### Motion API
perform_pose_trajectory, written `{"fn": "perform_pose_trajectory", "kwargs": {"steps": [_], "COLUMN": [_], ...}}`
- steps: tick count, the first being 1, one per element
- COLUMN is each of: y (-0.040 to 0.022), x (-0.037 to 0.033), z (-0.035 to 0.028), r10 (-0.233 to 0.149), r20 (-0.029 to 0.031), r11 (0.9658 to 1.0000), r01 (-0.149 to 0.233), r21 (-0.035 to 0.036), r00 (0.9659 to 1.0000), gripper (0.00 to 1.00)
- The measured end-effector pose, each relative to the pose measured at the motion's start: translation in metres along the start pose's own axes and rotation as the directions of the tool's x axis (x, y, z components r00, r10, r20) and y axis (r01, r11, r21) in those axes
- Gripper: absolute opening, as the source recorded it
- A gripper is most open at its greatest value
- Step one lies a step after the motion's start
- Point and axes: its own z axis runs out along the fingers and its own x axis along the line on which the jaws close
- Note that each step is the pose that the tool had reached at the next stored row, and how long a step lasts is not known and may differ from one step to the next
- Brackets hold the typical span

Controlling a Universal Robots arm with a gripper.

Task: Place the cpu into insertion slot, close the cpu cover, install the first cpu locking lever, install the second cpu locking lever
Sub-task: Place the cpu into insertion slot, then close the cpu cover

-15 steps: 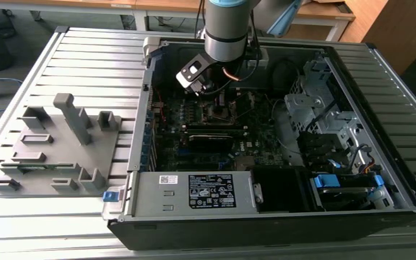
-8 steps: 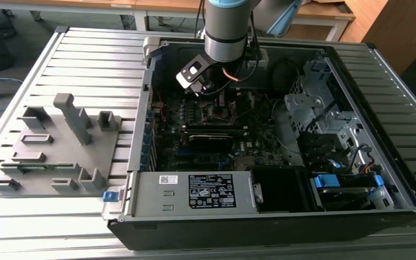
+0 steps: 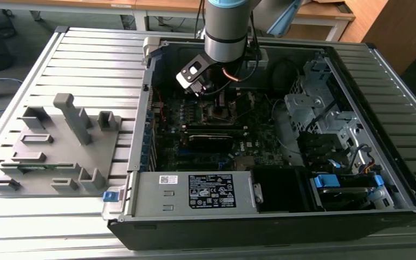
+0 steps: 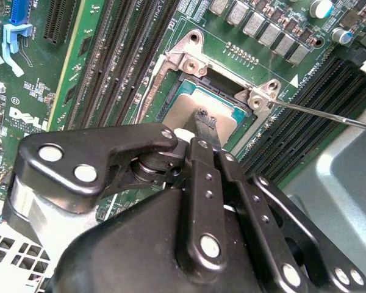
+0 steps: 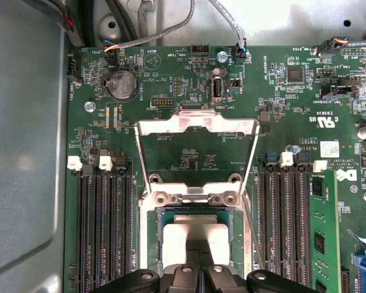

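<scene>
Starting nearest the wrist: the gripper [image 4: 204, 122] has its fingers drawn together with nothing seen between them. Its tip is at or just above the grey top of the cpu [image 4: 182, 111]; contact cannot be resolved. The cpu lies inside the insertion slot [image 5: 152, 243] and looks flat, though one edge is hidden behind the fingers. Risk: if a corner sits proud, a downward push could bend socket pins, and a sideways drag of the tip could shift the chip. Beyond it, the cpu cover [image 5: 171, 125] is swung open, with board showing through its window. Risk: it could fall onto the fingers. A thin locking lever [image 4: 320, 115] juts free beside the slot and might snag.
</scene>
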Motion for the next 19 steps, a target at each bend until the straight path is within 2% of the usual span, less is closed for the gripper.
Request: {"fn": "perform_pose_trajectory", "kwargs": {"steps": [4, 6, 12, 19], "y": [0.0003, 0.0003, 0.0008, 0.0009], "x": [0.0005, 0.0002, 0.0004, 0.0005], "z": [-0.0019, -0.0064, -0.0181, -0.0207], "r10": [0.000, 0.000, 0.000, 0.000], "r20": [-0.0026, -0.0003, -0.0001, 0.0000], "r11": [1.0000, 1.0000, 1.0000, 1.0000], "r01": [0.000, 0.000, 0.000, 0.000], "r21": [-0.0015, -0.0001, 0.0000, 0.0000], "r00": [1.0000, 1.0000, 1.0000, 1.0000], "gripper": [0.11, 0.11, 0.11, 0.11]}}
